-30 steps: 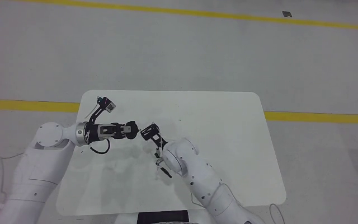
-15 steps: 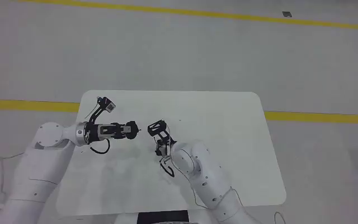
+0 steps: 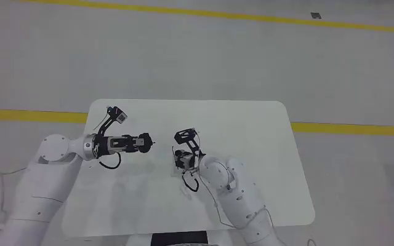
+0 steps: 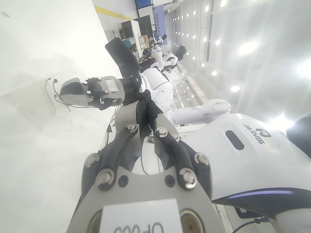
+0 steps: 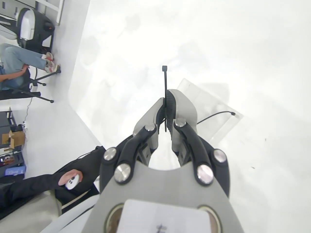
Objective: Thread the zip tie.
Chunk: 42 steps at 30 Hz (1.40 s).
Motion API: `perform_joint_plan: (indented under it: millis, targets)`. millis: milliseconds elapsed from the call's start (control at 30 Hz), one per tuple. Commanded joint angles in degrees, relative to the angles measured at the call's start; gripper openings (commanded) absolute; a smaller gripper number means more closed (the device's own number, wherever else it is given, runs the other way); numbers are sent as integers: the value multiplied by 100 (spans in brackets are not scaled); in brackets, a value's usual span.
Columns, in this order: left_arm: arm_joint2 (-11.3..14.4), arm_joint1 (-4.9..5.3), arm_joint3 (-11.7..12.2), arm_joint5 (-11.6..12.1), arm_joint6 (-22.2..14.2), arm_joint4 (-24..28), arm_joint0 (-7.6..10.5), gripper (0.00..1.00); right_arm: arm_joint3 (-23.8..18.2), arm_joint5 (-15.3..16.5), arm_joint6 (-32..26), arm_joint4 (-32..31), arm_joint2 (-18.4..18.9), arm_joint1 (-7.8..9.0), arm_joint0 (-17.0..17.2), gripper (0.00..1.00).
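1. Black zip tie (image 5: pixel 165 81): thin, stiff and straight, with a small square head at the far end and a narrow strap showing no bend.
2. Pinched between the ribbed black pads (image 5: pixel 171 105) of the right gripper (image 5: pixel 167 96), both fingers closed flat against the strap. Head and a short length poking out past the fingertips, the tail end stopping between the pads.
3. Held over the white bench (image 3: pixel 258 123), head aimed down at the white top, just beside a clear tray (image 5: pixel 189 86) standing on the bench.
4. In the tray, a second tie (image 5: pixel 213 116): also black, lying in a gentle curve with its small head at one end, apart from the held one.
5. Across from it, the left gripper (image 4: pixel 146 107): fingers drawn close together with something dark between them, impossible to tell what. Level over the bench, pointing toward the right arm, with a plain gap between the two.
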<state>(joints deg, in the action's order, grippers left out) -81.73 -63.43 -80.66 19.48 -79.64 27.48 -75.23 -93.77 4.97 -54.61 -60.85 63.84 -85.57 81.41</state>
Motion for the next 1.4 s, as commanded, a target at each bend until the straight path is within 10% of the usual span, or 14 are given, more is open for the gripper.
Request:
perform_joint_plan:
  millis: [0, 700, 1367]
  targets:
    - [0, 0, 0, 0, 0, 0, 0, 0, -25, -252, 81, -679, -113, 26, 24, 0]
    - [0, 0, 0, 0, 0, 0, 0, 0, -157, -108, 469, -592, -180, 101, 182, 0]
    - [0, 0, 0, 0, 0, 0, 0, 0, -212, 778, 3377, -1876, -157, 371, 1074, 0]
